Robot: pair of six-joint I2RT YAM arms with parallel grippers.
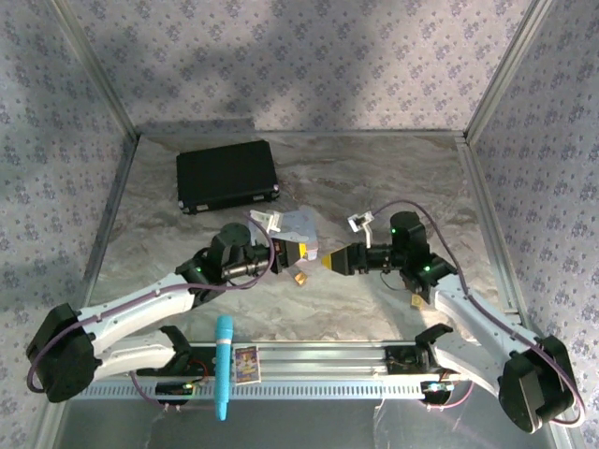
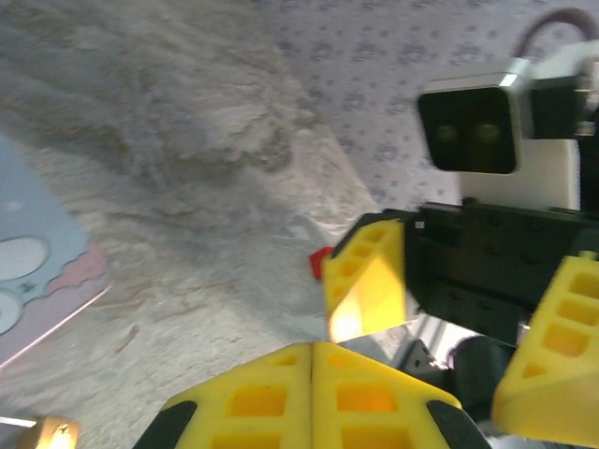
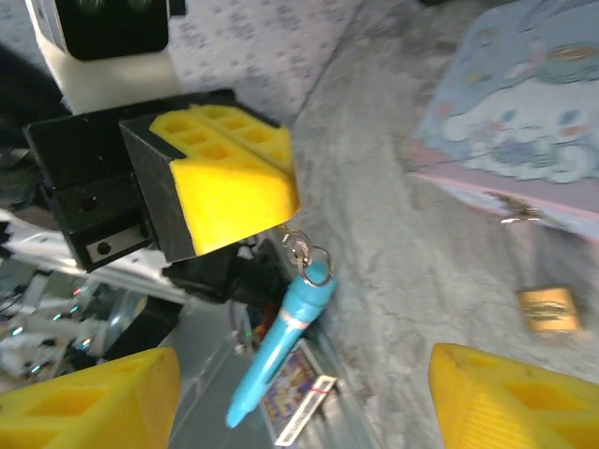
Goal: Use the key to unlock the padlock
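My left gripper (image 1: 312,253) is shut, its yellow fingers (image 3: 229,178) pressed flush together. The key (image 3: 298,245), small and silvery with a ring, hangs from their tips. My right gripper (image 3: 304,412) stands open just in front of it, tip to tip, with nothing between its fingers (image 2: 370,281). The brass padlock (image 3: 547,310) lies on the table below and beside both grippers, near the pastel tin (image 3: 524,122). From above, the padlock (image 1: 301,277) sits just under the left gripper's tip, untouched.
A black case (image 1: 227,175) lies at the back left. A blue pen-shaped stick (image 1: 225,367) and a small card (image 1: 245,363) rest on the front rail. A red bit (image 2: 321,261) lies on the table. Metal frame walls bound the sides.
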